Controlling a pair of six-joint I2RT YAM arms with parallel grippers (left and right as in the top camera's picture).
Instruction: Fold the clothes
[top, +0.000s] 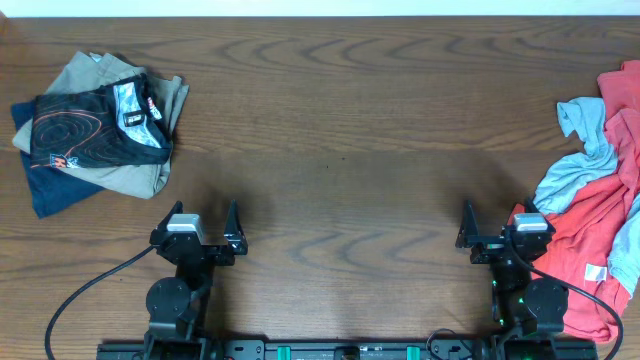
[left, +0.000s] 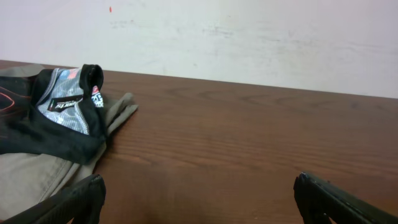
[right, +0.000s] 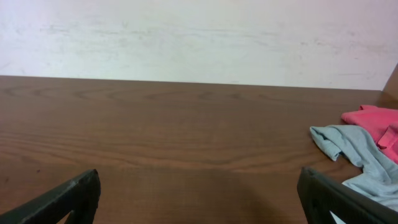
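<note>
Overhead, left gripper wide, empty, right gripper wide, empty, clothes just beside

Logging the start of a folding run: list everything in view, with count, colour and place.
folded stack: 3 garments, black with orange pattern on top, khaki and navy below, table's far left
T-shirt: 1, coral-red, crumpled at the right edge
light-blue garment: 1, crumpled across the T-shirt
table: 1, dark brown wood
cables: 2, black, one trailing from each arm
left pincer: 1, black, open, empty, near left
right pincer: 1, black, open, empty, near right beside the T-shirt
</note>
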